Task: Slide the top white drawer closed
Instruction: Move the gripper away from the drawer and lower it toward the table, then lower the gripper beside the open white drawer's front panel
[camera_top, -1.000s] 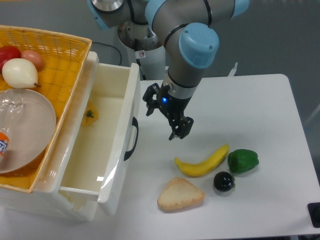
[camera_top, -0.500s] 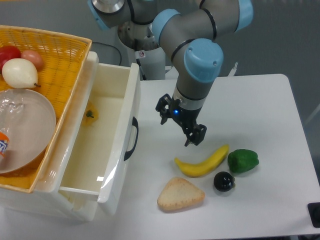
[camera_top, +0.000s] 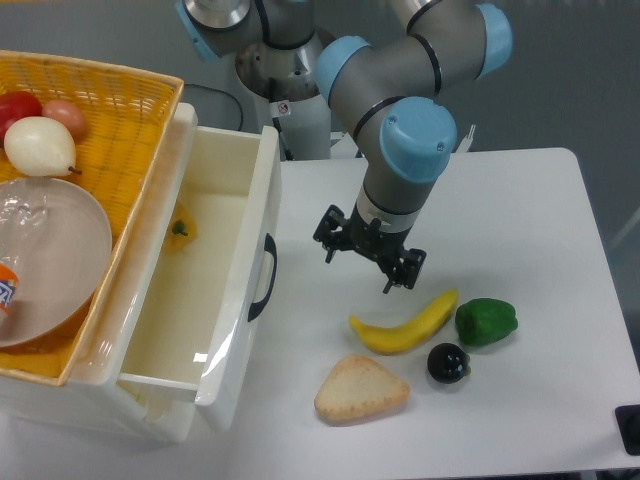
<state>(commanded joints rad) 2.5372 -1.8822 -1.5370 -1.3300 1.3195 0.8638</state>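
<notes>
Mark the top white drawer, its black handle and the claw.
top white drawer (camera_top: 262, 200), fixed camera, upper front panel.
black handle (camera_top: 265, 279), fixed camera, middle of the curved grip.
claw (camera_top: 360, 271), fixed camera, midway between its fingertips.

The basket (camera_top: 120, 110) and the pale dish (camera_top: 50, 250) in it run off the picture's left edge, and the basket covers the far side of the drawer (camera_top: 190, 290). A dark object (camera_top: 630, 428) at the table's (camera_top: 520, 210) near right corner is cut by the right edge. The small yellow thing (camera_top: 181, 229) inside the drawer is too small to identify.
</notes>
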